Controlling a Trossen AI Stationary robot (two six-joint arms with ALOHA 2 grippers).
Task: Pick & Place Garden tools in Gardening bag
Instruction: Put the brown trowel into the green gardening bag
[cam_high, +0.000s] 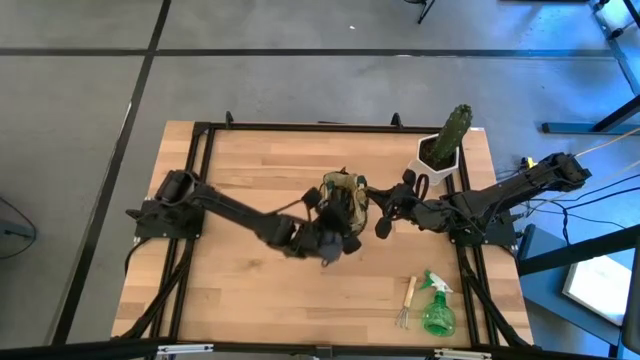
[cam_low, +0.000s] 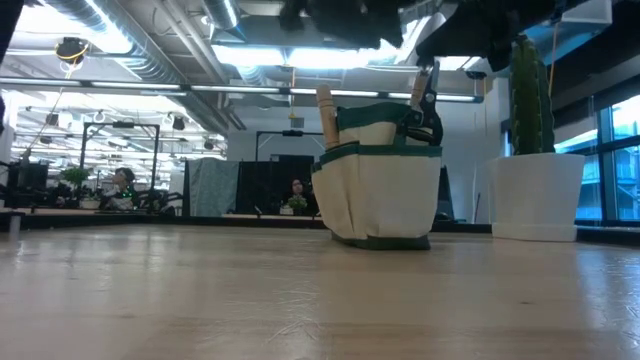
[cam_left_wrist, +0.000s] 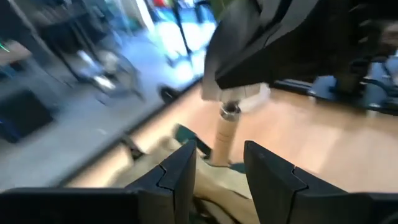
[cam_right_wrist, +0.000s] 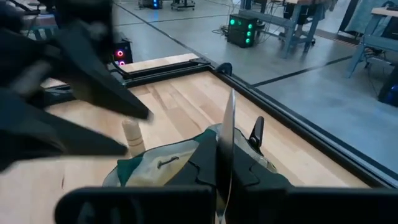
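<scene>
**Both grippers at the gardening bag, two tools still on the table**

Gardening bag (cam_high: 345, 198) sits upright mid-table, olive-green rim over beige sides. In the low view a wooden handle (cam_low: 325, 112) sticks up from the bag's left side, and black pruners (cam_low: 428, 105) stand in its right side, grips up.

Left gripper (cam_left_wrist: 219, 163) hangs just above the bag's near edge, fingers parted, nothing between them. Its wrist view shows a wooden handle past the fingers, hanging down from the right gripper. Left arm reaches in from the table's left edge.

Right gripper (cam_high: 384, 222) is beside the bag's right side, fingers clenched flat together with a thin blade between them. Right wrist view looks down on the bag rim, with a wooden handle and a black pruner grip (cam_right_wrist: 255, 132) poking out.

Hand fork (cam_high: 405, 301) with wooden handle lies flat near the front right of the table. Green spray bottle (cam_high: 436, 305) lies just beside it, on its right. Both well apart from the bag.

Cactus (cam_high: 455, 130) in a white pot (cam_high: 438, 164) stands at the back right corner of the wooden table (cam_high: 240, 290).
</scene>
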